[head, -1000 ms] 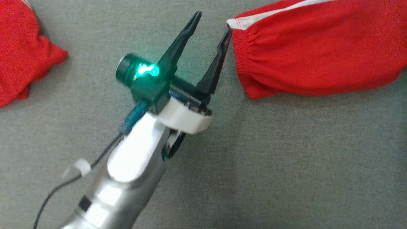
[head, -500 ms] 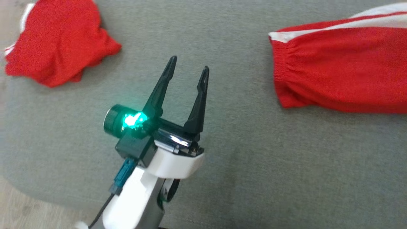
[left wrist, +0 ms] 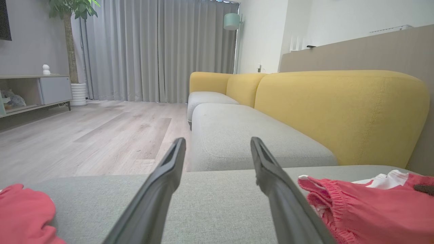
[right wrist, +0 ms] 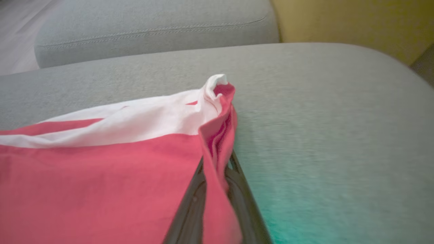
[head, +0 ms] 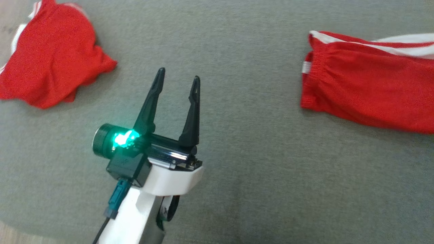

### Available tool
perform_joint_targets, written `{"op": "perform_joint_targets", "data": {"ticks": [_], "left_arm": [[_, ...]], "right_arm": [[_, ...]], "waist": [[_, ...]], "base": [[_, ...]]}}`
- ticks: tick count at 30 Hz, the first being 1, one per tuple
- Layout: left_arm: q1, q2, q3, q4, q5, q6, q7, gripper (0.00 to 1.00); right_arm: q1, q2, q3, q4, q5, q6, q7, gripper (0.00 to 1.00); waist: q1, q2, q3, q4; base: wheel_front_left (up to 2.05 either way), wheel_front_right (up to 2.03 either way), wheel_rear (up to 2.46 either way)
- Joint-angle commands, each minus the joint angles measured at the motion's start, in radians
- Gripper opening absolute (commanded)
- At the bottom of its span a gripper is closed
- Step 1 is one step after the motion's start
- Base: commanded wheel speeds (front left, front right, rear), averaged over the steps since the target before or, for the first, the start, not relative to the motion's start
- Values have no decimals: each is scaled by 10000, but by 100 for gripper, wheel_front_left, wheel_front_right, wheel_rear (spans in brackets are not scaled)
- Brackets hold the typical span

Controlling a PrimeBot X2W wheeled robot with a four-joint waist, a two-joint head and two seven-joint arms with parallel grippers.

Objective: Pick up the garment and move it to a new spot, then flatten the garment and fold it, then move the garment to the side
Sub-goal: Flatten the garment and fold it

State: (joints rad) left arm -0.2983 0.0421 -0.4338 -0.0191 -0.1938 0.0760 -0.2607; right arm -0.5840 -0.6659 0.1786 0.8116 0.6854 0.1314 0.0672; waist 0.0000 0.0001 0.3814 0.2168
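Note:
The garment point(head: 366, 91) is red with white stripes and a gathered elastic edge, and it lies on the grey sofa seat point(head: 254, 169) at the right. In the right wrist view my right gripper point(right wrist: 217, 161) is shut on a fold of the garment point(right wrist: 101, 176) at its red-and-white edge, with cloth between the two dark fingers. My left gripper point(head: 179, 74) hovers open over bare cushion, well left of the garment, with nothing between its fingers. The left wrist view shows the left gripper point(left wrist: 218, 139) open, with the garment point(left wrist: 366, 210) at its lower right.
A second red cloth point(head: 51, 67) lies crumpled at the seat's upper left, and also shows at the left wrist view's lower left as a red cloth point(left wrist: 23, 217). Yellow backrests point(left wrist: 339, 112) run behind the seat. Wooden floor point(left wrist: 84, 135) lies beyond the cushion edge.
The head camera has shifted. My left gripper, whose fingertip was at the garment's elastic edge, now stands well apart from it, still open. The right gripper has shut.

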Motion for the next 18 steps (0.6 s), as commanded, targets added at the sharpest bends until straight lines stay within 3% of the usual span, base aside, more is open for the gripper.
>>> {"op": "perform_joint_targets", "data": {"ticks": [1,4,11,18], "left_arm": [[62,82,414,-343,107,33,-11,100],[166,82,584,-268,155,-16,-11,100],[239,82,704,-113,184,-148,-11,100],[389,82,774,8,96,-219,-11,100]], "right_arm": [[221,-541,-21,-210,8,-7,-232,0],[157,-672,-21,-380,-127,-7,-466,0],[-183,-307,232,-1756,-315,-7,-651,0],[-274,778,660,-3836,-803,-7,-338,0]], "waist": [[0,-1,-222,-351],[0,-1,-303,-602],[0,-1,-489,-845],[0,-1,-724,-926]], "base": [[0,0,0],[0,0,0],[0,0,0],[0,0,0]]}}
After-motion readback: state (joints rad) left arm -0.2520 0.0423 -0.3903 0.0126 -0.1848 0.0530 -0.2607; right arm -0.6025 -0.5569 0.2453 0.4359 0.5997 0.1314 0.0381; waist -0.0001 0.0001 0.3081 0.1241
